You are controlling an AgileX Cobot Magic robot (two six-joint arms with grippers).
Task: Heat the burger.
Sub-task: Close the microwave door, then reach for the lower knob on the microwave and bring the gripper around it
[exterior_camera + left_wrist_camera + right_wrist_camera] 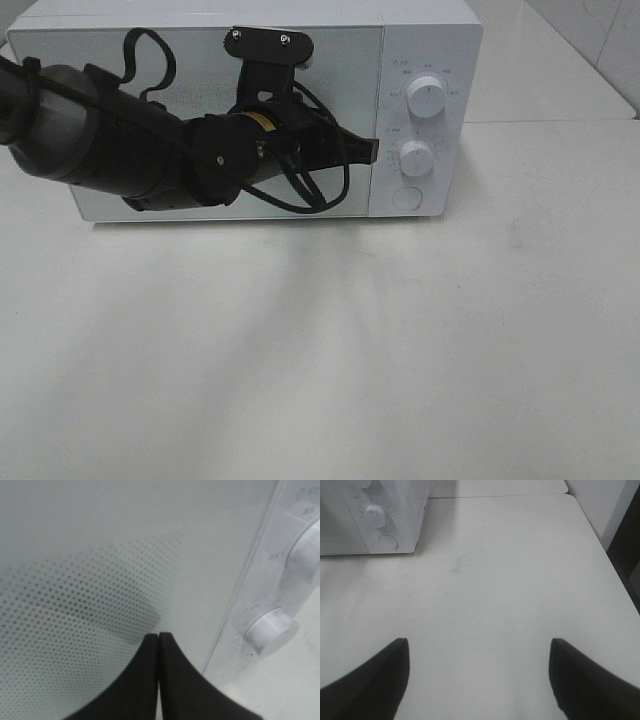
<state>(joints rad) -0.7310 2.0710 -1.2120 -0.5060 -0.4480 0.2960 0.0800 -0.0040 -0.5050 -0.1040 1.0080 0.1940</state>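
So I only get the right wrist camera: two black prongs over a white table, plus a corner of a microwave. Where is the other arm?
Observer: The high camera shows the left arm stretched across the door of the microwave. The left hand is at the door's right edge, beside the lower knob.
Operator: Is that hand holding anything?
Observer: No. Its own wrist camera shows the two fingers pressed together with nothing between them, close to the door.
Operator: And the burger?
Observer: No camera shows it. From above, the door is shut, and nothing can be made out through its dotted window.
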